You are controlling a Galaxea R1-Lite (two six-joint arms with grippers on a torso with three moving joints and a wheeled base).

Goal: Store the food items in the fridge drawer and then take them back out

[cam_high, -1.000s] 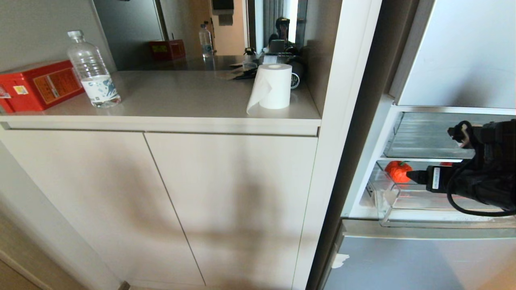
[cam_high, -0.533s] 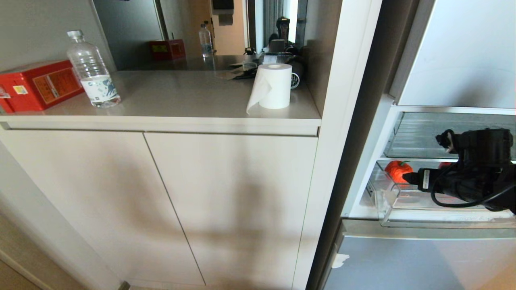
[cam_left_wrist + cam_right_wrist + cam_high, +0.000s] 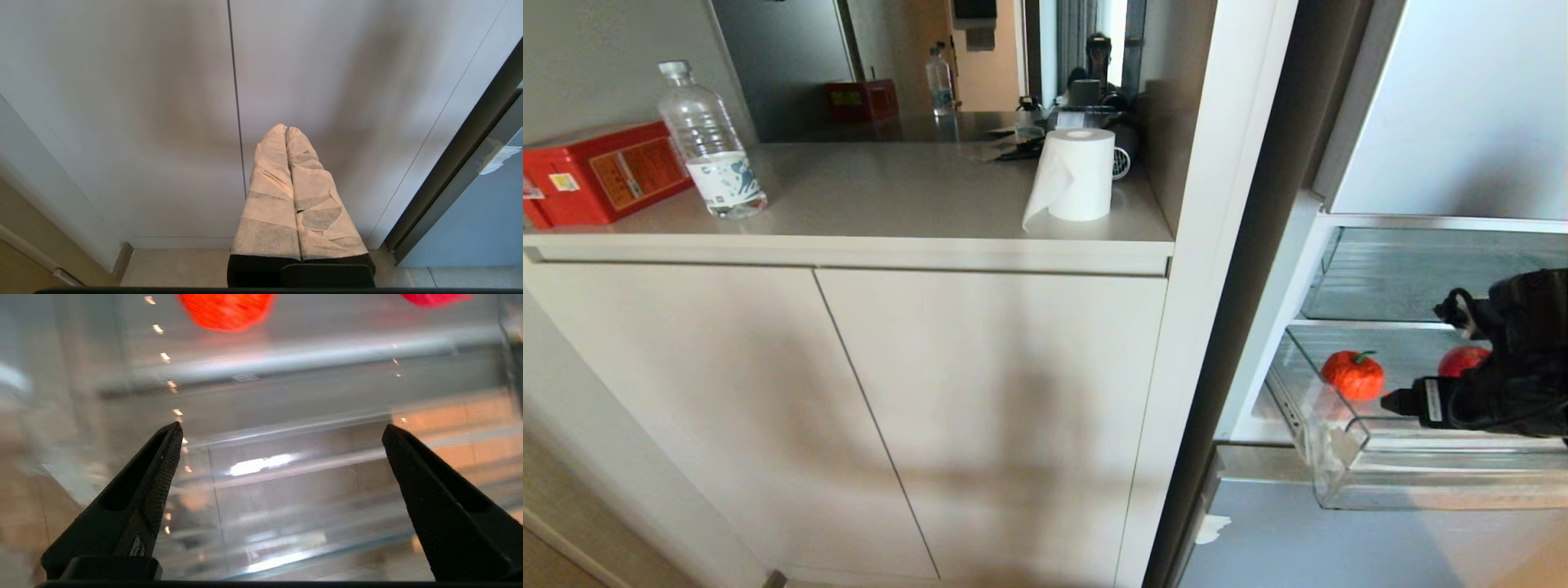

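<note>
The clear fridge drawer (image 3: 1421, 482) stands pulled out of the open fridge. A red-orange pumpkin-like food item (image 3: 1352, 375) with a green stem lies on its ribbed floor at the left, and a second red item (image 3: 1462, 359) shows partly behind my right arm (image 3: 1519, 376). In the right wrist view my right gripper (image 3: 282, 430) is open wide, its black fingers (image 3: 163, 465) held over the drawer's clear front wall (image 3: 306, 490); the pumpkin (image 3: 226, 310) lies beyond it. My left gripper (image 3: 286, 128), wrapped in pale tape, is shut and empty, parked in front of the cabinet doors.
Another clear bin (image 3: 1396, 273) sits above the drawer. A white upright panel (image 3: 1217, 245) separates the fridge from a counter (image 3: 890, 188) holding a red box (image 3: 596, 171), a water bottle (image 3: 709, 143) and a paper roll (image 3: 1078, 175). The grey lower fridge door (image 3: 1339, 547) lies below the drawer.
The drawer has slid out toward me, carrying the pumpkin with it. My right arm has drawn back and lower, toward the right edge of the head view.
</note>
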